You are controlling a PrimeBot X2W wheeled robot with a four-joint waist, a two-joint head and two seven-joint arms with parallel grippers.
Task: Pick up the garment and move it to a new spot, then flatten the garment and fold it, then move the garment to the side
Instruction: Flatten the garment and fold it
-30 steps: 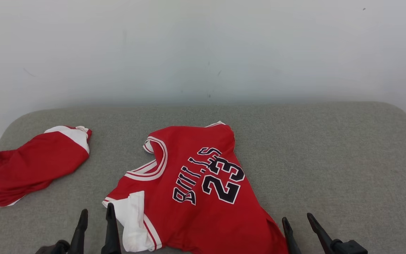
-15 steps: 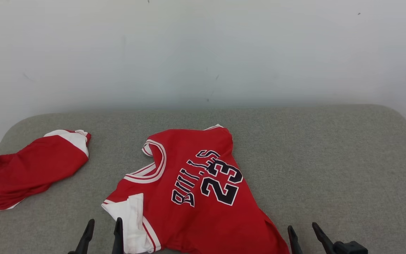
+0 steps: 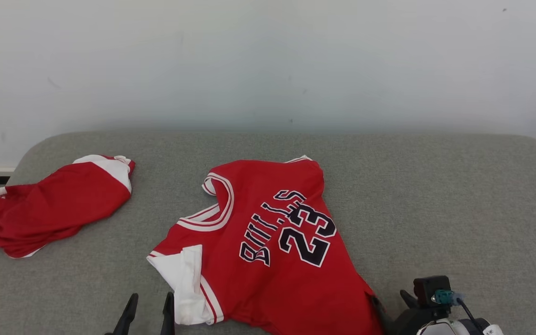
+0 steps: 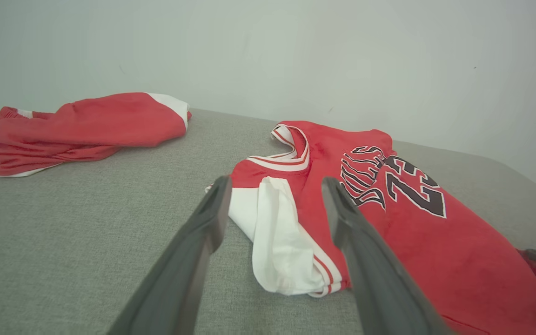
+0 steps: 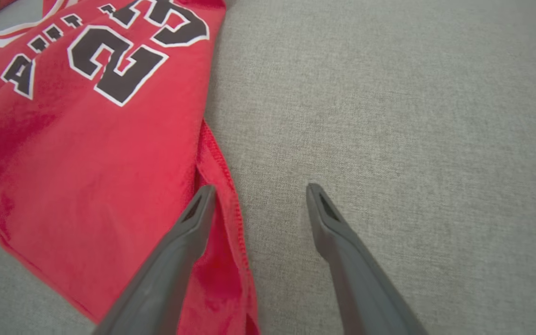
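Observation:
The garment (image 3: 268,242) is a red jersey with "BULLS 23" in black, spread crumpled on the grey padded surface (image 3: 435,200), its white sleeve folded over at the front left. My left gripper (image 3: 150,307) stands open just left of that sleeve; in the left wrist view the left gripper (image 4: 275,195) frames the sleeve of the jersey (image 4: 389,223) without touching it. My right gripper (image 3: 391,307) is open at the jersey's front right corner. In the right wrist view the right gripper (image 5: 259,195) straddles the hem edge of the jersey (image 5: 86,139), one finger over cloth, one over bare surface.
A second red and white garment (image 3: 58,204) lies bunched at the far left of the surface, near its edge, also seen as a red heap (image 4: 77,130). A pale wall rises behind. Bare grey surface stretches to the right of the jersey.
The head camera has shifted a little. My right wrist has turned in toward the jersey's corner, its camera block now showing. My left gripper sits lower in the view.

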